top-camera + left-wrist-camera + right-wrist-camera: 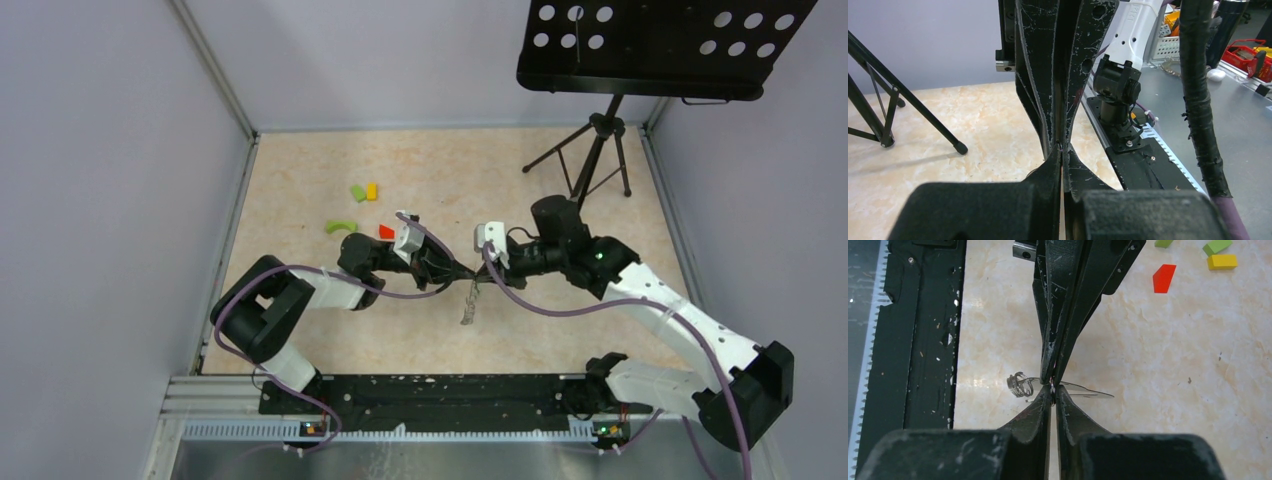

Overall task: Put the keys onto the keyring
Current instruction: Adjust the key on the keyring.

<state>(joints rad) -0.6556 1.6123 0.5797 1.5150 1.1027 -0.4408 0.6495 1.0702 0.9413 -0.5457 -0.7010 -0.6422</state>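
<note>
My two grippers meet tip to tip above the middle of the table. The keyring (1088,391) shows in the right wrist view as a thin silvery-grey loop seen nearly edge-on, passing through both sets of fingertips. My left gripper (1050,377) comes in from above and is shut on it. My right gripper (1053,388) is closed to a narrow slit, pinching the same loop. A small coil of silver-grey metal, the keys (1018,384), sits at the loop's end toward the rail. From above it is a grey bunch (467,316) below the grippers. The left wrist view shows only the pressed fingertips.
Green, yellow and red blocks (364,191) (386,231) lie on the far left of the table. A music stand's tripod (592,155) stands at the back right. The black base rail (430,395) runs along the near edge.
</note>
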